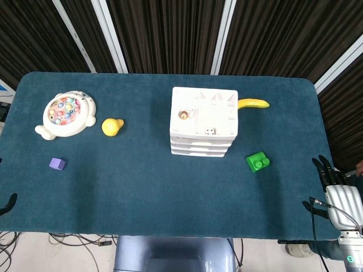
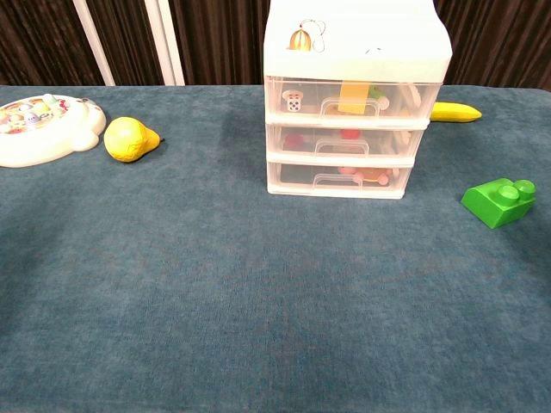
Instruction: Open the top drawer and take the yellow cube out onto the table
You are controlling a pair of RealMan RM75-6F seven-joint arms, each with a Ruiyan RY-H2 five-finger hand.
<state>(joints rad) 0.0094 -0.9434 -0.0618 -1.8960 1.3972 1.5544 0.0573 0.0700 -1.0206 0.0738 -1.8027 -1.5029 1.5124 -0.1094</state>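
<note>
The drawer unit [image 2: 355, 99] stands toward the back of the counter [image 2: 258, 284], a white plastic stack of three clear-fronted drawers, one above the other, all pushed in flush. The top drawer [image 2: 349, 99] has a moulded handle at the middle of its front. Through that front I see the yellow cube [image 2: 352, 96] near the middle, with a small white die [image 2: 294, 101] at the left end. The cube shows only as a flat yellow-orange patch behind the plastic, partly crossed by the handle, so I cannot tell how it is turned. The unit's long axis runs upright, and its drawer fronts face me.

From the head view the drawers' contents are hidden under the white lid. A small bell-like trinket [image 2: 300, 39] sits on that lid.

My right hand [image 1: 334, 187] is at the counter's near right edge, well apart from the unit, fingers spread and holding nothing. Of my left hand [image 1: 8, 204] only a dark tip shows at the near left edge; I cannot tell how it is set.
</note>
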